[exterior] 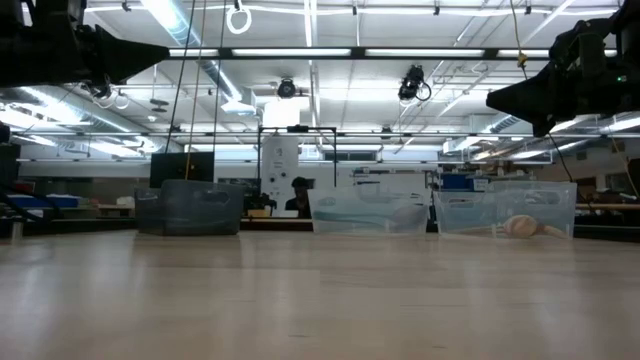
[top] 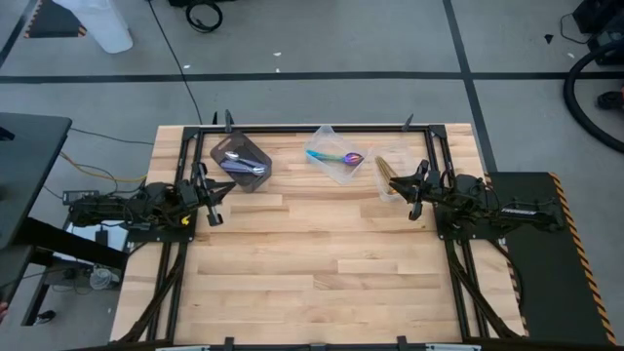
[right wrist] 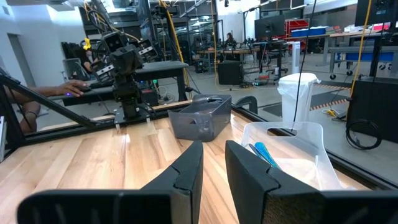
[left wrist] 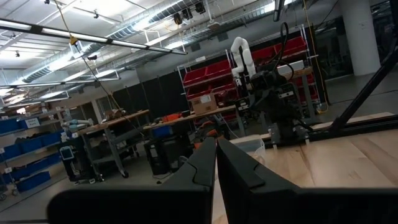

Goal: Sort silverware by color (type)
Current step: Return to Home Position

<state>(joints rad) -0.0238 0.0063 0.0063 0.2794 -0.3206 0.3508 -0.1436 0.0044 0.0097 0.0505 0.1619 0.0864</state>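
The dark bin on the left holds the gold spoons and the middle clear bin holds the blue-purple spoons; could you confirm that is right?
Not quite: the dark bin holds the silver spoons, not gold ones, as the high view shows. The middle clear bin does hold the blue-purple spoons.

Grey floor [top: 390, 39] with dark tape lines, ceiling strip lights [exterior: 300, 52], red-bin shelves [left wrist: 208, 76], workbenches [left wrist: 118, 118].
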